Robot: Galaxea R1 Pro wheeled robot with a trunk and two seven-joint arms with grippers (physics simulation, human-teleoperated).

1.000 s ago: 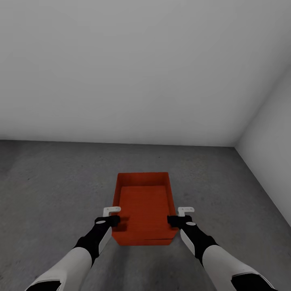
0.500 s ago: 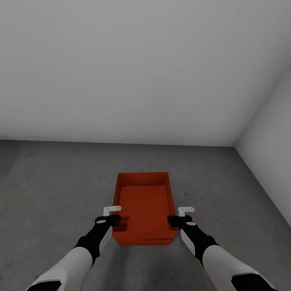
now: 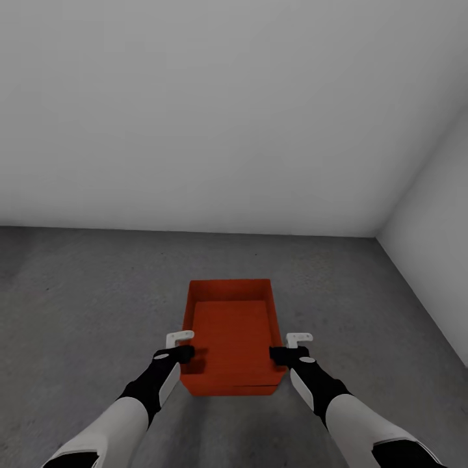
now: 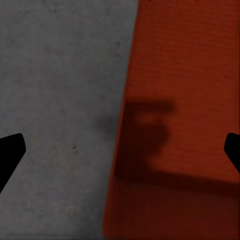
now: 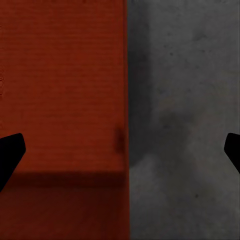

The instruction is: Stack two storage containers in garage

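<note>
Container (image 3: 233, 335) walls stand between pincer fingertips.

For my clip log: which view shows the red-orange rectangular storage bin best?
The head view: the whole red-orange rectangular storage bin sits on the dark grey concrete floor. Each wrist view shows part of one side wall.

The storage container (image 3: 231, 331) sits on the concrete floor (image 3: 84, 305) between the two grippers, its far end toward the back wall (image 3: 214, 117). The left gripper (image 3: 180, 346) straddles its left wall, one finger inside, one outside (likewise the right gripper (image 3: 290, 347) at the right wall). A side wall (image 3: 435, 240) stands well right.
</note>
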